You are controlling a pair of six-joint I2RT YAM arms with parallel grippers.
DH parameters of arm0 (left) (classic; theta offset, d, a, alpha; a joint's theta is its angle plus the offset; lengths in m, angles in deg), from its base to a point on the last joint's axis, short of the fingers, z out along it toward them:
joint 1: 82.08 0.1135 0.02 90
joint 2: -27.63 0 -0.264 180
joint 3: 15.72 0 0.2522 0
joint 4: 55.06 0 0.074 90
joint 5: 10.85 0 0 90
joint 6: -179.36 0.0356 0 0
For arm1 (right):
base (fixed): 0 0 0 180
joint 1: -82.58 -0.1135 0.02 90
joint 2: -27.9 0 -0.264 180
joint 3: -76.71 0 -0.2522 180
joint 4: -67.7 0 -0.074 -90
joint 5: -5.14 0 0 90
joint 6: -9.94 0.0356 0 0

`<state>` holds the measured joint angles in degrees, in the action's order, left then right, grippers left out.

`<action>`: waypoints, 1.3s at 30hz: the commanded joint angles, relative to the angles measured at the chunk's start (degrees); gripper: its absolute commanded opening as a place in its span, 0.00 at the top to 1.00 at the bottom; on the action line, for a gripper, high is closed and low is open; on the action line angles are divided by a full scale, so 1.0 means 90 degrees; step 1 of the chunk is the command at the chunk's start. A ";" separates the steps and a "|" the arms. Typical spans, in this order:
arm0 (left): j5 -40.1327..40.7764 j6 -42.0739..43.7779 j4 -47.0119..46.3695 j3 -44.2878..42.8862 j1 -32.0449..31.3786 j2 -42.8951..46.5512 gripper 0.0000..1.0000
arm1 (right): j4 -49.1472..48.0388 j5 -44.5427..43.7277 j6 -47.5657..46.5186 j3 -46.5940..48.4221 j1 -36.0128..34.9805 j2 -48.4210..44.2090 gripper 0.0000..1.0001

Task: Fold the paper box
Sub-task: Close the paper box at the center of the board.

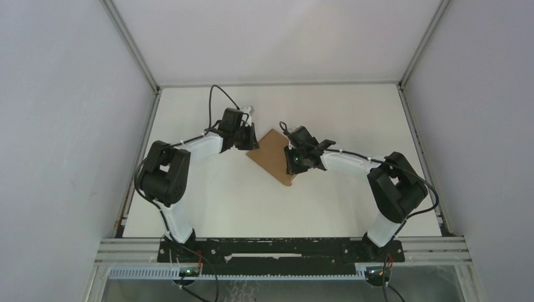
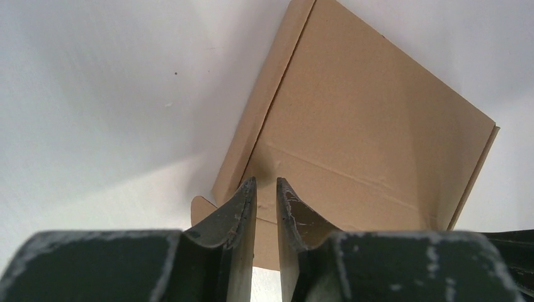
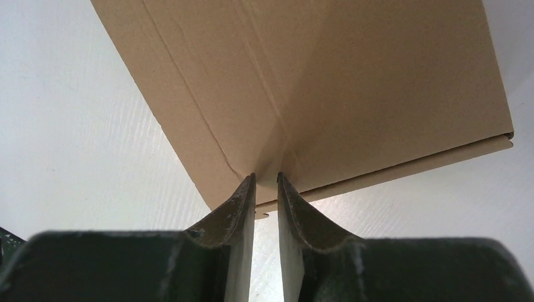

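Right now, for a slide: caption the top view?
Left tool and right tool flank a flat brown paper box.

no readable text, paper box [image 2: 365, 126] unprinted

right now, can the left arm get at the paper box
Probably yes. The left hand sits at one corner of the paper box, its tips over the brown top, nothing in the way. The right hand is at the opposite side, clear of that corner.
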<state>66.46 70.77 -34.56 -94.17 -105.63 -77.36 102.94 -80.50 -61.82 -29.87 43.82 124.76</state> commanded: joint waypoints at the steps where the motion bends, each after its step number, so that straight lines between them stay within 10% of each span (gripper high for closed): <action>1: -0.0048 0.0025 0.0276 0.0228 0.0029 0.0237 0.77 | 0.0008 -0.0161 -0.0122 -0.0086 -0.0077 0.0214 0.73; 26: 0.0368 -0.0778 0.0248 0.2176 -0.0885 0.2793 0.73 | -0.0027 0.0410 -0.0511 -0.0108 0.1431 -0.1909 0.60; 32: 0.1151 -0.0751 0.1275 0.1843 -0.0992 0.4308 0.59 | -0.0083 0.0716 -0.0432 -0.0517 0.1682 -0.2768 0.33; 35: 0.1374 -0.0637 0.1972 0.1240 -0.0712 0.4474 0.51 | 0.0294 0.0888 -0.0322 -0.0681 0.1895 -0.3230 0.01; 39: 0.1390 -0.0370 0.2748 0.0677 -0.0386 0.4421 0.48 | 0.0553 -0.0206 -0.0552 -0.0969 0.1296 -0.4147 0.00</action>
<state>76.18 65.22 -18.58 -82.06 -111.56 -37.56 106.04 -76.00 -65.08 -37.52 59.73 93.42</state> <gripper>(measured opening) 0.510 0.993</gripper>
